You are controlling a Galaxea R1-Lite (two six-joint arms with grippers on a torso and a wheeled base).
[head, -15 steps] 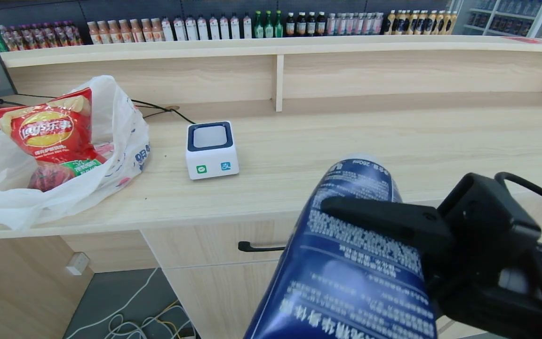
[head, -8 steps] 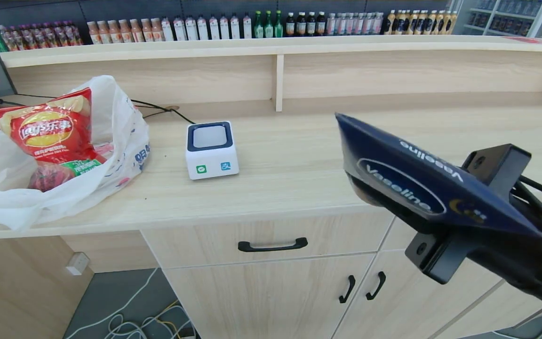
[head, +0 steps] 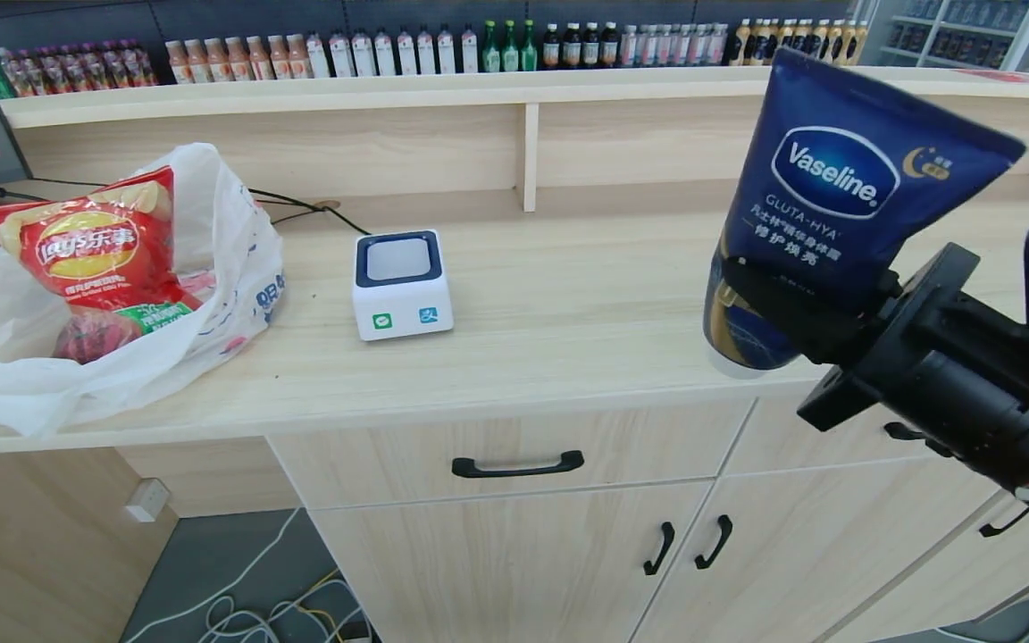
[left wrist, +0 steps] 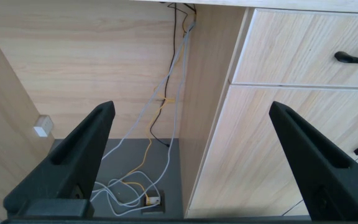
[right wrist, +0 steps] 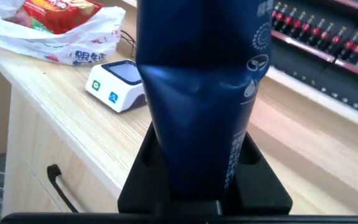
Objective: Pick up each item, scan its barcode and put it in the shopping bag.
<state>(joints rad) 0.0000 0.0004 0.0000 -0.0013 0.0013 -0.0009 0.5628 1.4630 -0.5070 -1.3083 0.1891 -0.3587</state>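
Observation:
My right gripper (head: 800, 313) is shut on a dark blue lotion tube (head: 836, 196), held upright above the counter's right front edge, its flat crimped end up. From the right wrist the lotion tube (right wrist: 197, 81) rises between my fingers. A white barcode scanner (head: 401, 284) with a blue-framed top window sits mid-counter, well left of the tube; the barcode scanner (right wrist: 118, 84) also appears in the right wrist view. The white shopping bag (head: 229, 259) lies at the counter's left with a red chip packet (head: 95, 246) inside. My left gripper (left wrist: 191, 162) hangs open below the counter, facing the cabinet side.
The wooden counter (head: 568, 295) has a raised back shelf (head: 523, 89) with a row of bottles behind it. Drawers and doors with black handles (head: 517, 465) lie beneath. A black cable (head: 300, 204) runs behind the scanner. Loose wires (left wrist: 142, 186) lie on the floor.
My right arm has swung the tube from lying low near the camera to standing upright, higher and farther right. Bag, scanner and left gripper are unmoved.

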